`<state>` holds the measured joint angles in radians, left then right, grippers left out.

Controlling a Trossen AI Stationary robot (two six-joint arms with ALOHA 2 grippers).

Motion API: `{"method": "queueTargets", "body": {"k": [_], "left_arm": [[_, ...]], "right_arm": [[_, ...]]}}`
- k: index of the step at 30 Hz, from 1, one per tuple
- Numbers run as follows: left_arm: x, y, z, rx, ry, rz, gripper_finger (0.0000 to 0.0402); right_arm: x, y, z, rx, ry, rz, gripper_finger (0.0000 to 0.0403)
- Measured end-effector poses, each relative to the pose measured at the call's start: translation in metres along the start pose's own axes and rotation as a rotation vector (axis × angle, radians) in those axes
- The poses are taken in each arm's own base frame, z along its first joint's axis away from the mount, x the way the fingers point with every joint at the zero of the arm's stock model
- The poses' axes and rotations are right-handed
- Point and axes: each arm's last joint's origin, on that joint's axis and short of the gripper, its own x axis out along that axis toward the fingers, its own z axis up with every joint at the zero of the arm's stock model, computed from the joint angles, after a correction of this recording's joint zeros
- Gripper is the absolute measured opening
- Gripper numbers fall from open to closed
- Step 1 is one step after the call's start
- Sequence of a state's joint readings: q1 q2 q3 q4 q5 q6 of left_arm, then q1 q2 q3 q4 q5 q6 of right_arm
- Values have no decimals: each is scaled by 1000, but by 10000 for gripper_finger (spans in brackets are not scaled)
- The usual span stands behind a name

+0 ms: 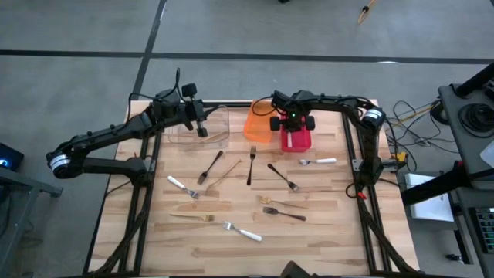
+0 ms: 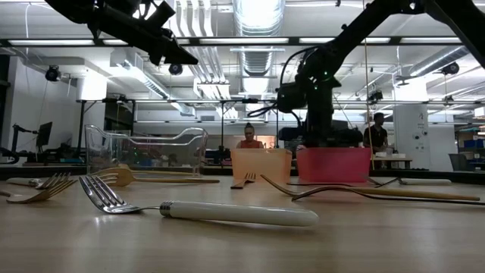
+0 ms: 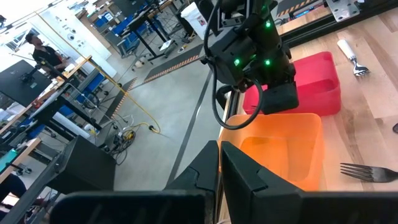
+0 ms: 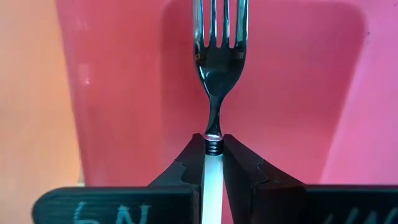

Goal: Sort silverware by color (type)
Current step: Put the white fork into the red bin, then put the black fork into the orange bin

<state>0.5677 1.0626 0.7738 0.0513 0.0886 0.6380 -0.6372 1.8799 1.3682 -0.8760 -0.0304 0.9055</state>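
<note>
We can't see the right gripper's tips in the high view, they're hidden under its own wrist over the red bin. In the low view, the red bin wall hides whatever hangs inside it. The clear bin is hard to make out from above, partly covered by the left arm.

Orange bin sits just beside the red bin, between it and the clear one, all at the desk's far edge. Loose silverware is scattered on the desk: a black fork, another black fork, a third black one, a black fork lower down, a gold utensil, another gold one, a gold fork, and white-handled forks. People show in the room behind, small and blurry.

Right gripper is nearly closed, pinching a silver fork with pale handle at the neck where handle meets metal, tines pointing into the red bin. Left gripper is fully closed, holding nothing, hovering above the clear bin and near the orange bin.
</note>
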Motion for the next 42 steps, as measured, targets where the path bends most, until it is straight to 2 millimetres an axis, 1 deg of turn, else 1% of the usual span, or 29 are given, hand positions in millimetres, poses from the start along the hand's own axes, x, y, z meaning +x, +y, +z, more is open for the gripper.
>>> {"method": "queueTargets", "body": {"k": [6, 11, 25, 28, 36, 42], "left_arm": [[0, 0, 0, 0, 0, 0, 1], [0, 0, 0, 0, 0, 0, 1], [0, 0, 0, 0, 0, 0, 1], [0, 0, 0, 0, 0, 0, 1], [0, 0, 0, 0, 0, 0, 1], [0, 0, 0, 0, 0, 0, 1]], "right_arm": [[11, 2, 0, -7, 22, -12, 25], [13, 4, 1, -10, 24, 10, 26], [13, 4, 1, -2, 24, 10, 72], [10, 3, 1, -1, 19, 11, 80], [-8, 2, -1, -3, -7, 46, 93], [-30, 0, -3, -6, -40, 95, 85]]}}
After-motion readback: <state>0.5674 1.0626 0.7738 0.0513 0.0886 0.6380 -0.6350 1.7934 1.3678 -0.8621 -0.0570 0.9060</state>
